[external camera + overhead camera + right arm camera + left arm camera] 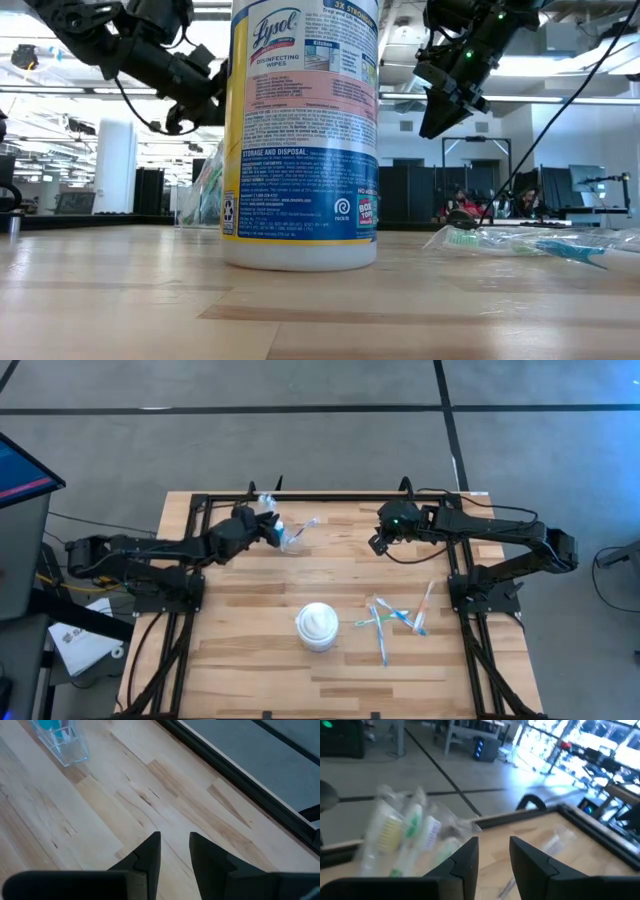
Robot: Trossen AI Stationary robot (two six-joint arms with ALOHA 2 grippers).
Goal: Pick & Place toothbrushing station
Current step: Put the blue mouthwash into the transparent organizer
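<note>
Toothbrushes (400, 832) beside slightly parted left tool (494, 857)

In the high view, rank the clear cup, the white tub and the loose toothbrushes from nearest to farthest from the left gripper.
1. Clear cup, right beside the left gripper, at the table's far edge.
2. White tub, centre, toward the near edge.
3. Loose toothbrushes, on the right side.
</note>
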